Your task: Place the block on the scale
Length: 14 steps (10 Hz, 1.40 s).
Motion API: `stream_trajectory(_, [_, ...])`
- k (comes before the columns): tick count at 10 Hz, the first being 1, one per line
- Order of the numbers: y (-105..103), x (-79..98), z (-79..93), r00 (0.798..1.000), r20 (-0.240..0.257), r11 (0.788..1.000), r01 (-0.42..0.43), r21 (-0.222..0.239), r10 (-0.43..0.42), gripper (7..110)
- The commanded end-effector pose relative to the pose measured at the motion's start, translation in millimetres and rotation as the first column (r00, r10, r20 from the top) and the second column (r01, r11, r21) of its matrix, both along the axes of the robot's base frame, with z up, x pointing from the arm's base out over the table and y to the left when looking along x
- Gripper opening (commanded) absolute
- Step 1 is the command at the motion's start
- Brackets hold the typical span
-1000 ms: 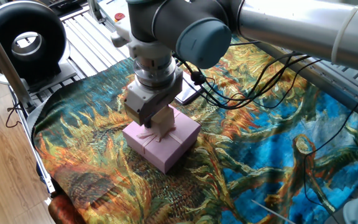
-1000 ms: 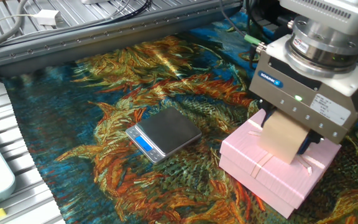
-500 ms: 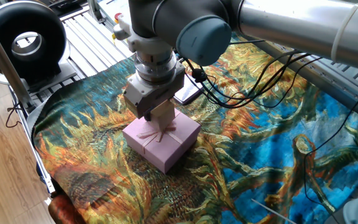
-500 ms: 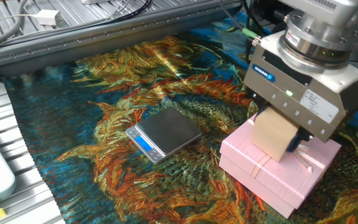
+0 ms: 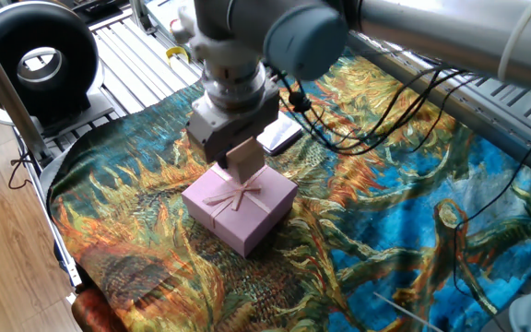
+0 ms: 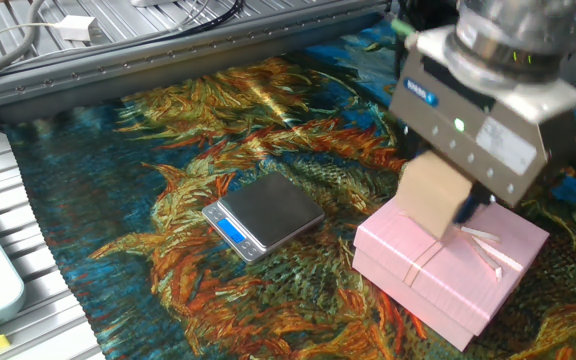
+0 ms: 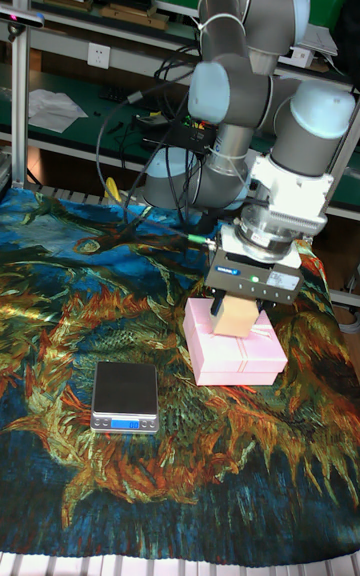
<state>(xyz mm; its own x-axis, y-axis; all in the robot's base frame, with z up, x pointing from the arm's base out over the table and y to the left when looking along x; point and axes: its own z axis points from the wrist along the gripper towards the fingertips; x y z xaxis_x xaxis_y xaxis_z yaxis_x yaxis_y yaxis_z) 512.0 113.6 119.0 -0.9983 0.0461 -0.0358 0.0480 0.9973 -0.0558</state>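
The pincer [image 6: 436,200] is closed on the block [image 6: 432,194], its fingers pressing the tan cube's two sides while the cube hangs clear just above the pink box [image 6: 450,266]. In the tall fixed view the block [image 7: 236,317] sits between the pincer's [image 7: 238,319] dark fingers, with the box [image 7: 236,356] directly beneath.

A second ago the block rested low against the box lid; now it has risen, and the ribbon bow on the lid is uncovered. The pincer has also drifted slightly toward the scale.

The scale [image 6: 263,216] lies flat on the patterned cloth [image 6: 168,150] at about nine o'clock from the box in the other fixed view, well apart from it, its blue mark on the near corner. In the tall fixed view the scale [image 7: 125,397] lies at about eight o'clock from the box and shows its whole top plate. In one fixed view the block [image 5: 245,160] is plain above the box [image 5: 240,205], but the scale [image 5: 279,136] is partly hidden behind the pincer, much of its shining top showing. The tall fixed view alone shows the whole arm [image 7: 250,86] rising behind the surface.
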Motion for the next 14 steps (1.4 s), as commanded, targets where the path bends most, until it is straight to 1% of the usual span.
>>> stream_trajectory(1, [-9.4, 1.7, 22.0, 1.0, -0.011, 0.999, 0.021, 0.03, -0.02, 7])
stream_trajectory(5, [-28.7, 12.4, 22.3, 1.0, 0.007, 0.999, 0.015, 0.039, -0.015, 7])
stream_trajectory(6, [-37.5, 16.2, 23.9, 1.0, 0.007, 0.999, 0.015, 0.042, -0.015, 7])
stream_trajectory(7, [-45.0, 20.3, 26.8, 1.0, 0.007, 0.998, 0.019, 0.056, -0.02, 7])
stream_trajectory(8, [-56.4, 25.4, 31.3, 1.0, 0.008, 0.998, 0.019, 0.062, -0.02, 7])
stream_trajectory(9, [-66.9, 28.7, 33.8, 1.0, 0.01, 0.998, 0.013, 0.061, -0.014, 7])
stream_trajectory(11, [-81.6, 34.0, 30.6, 1.0, 0.022, 0.998, 0.017, 0.056, -0.018, 7])
stream_trajectory(12, [-92.1, 39.2, 28.6, 0.999, 0.027, 0.999, 0.017, 0.043, -0.018, 7])
stream_trajectory(14, [-103.1, 48.8, 24.4, 0.999, 0.035, 0.999, 0.014, 0.041, -0.016, 7])
